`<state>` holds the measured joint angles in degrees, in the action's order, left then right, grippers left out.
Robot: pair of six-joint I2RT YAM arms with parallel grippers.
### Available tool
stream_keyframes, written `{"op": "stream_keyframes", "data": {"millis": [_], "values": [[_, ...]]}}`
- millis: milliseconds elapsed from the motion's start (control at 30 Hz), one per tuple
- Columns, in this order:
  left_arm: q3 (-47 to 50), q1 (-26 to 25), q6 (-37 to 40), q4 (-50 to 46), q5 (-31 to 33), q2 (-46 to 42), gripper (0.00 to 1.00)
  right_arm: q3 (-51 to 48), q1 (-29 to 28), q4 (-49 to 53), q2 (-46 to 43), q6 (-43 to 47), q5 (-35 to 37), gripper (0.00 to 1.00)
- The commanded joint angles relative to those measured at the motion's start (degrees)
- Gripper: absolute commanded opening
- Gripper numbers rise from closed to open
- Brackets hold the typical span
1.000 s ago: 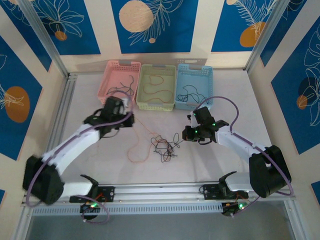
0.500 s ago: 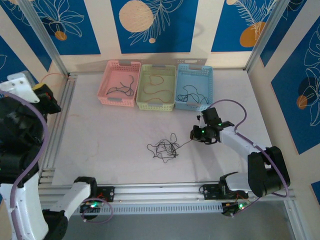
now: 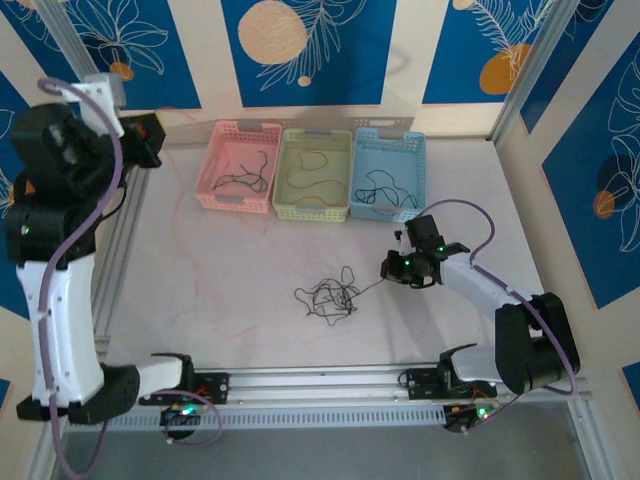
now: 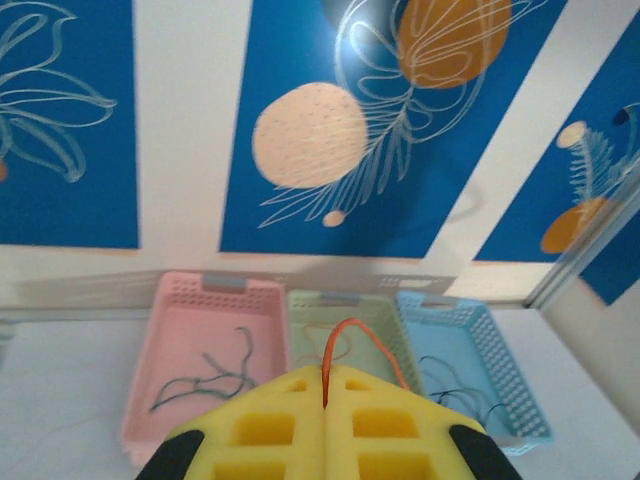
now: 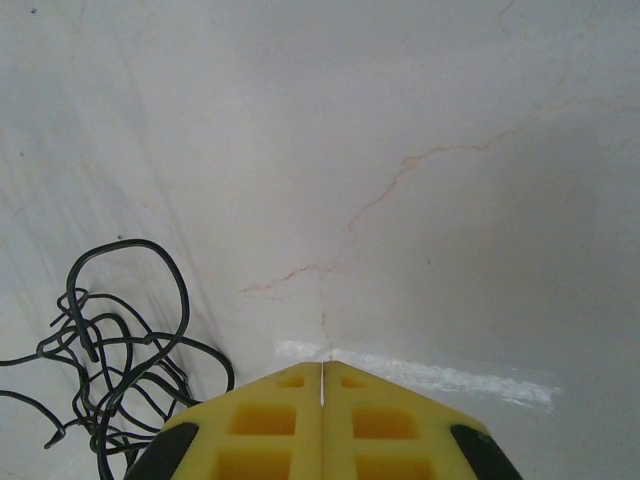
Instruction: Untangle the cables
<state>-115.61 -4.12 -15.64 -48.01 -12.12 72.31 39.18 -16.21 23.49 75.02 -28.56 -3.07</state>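
The pale surface [image 3: 250,250] is flanked by the left arm [image 3: 60,270], which is raised tall at the left edge, and the right arm [image 3: 480,285], which is stretched low towards the middle. Three baskets are lined up at the far side: a pink basket [image 3: 236,204] with a dark cable in it, a green basket [image 3: 312,212] with an orange one, and a blue basket [image 3: 388,209] with a black one. A tangle of dark cables [image 3: 330,297] is left on the middle of the surface. The left gripper [image 3: 150,140] is held high near the pink basket's far left corner, its fingers pressed together on an orange cable [image 4: 345,328] that loops up from the seam. The right gripper [image 3: 390,268] is pressed together too, just right of the tangle, and a dark strand [image 3: 368,289] is drawn straight from the tangle to its tips. A second ago the left gripper was low in front of the pink basket and orange cable lay beside the tangle; that cable is now lifted away. The right gripper and tangle are unchanged since half a second ago.
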Motion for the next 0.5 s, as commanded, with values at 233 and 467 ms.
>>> {"op": "stream_keyframes", "data": {"millis": [233,467], "values": [[-4.62,-0.05,-15.81,26.16,-12.27,12.75,0.0,-0.93,0.13,-0.22,-0.05,-0.01,-0.58,0.0],[-10.02,-3.31,-18.41,36.9,-15.1,24.52,0.0,-0.77,0.34,-0.19,0.29,-0.1,-0.68,0.0]]}}
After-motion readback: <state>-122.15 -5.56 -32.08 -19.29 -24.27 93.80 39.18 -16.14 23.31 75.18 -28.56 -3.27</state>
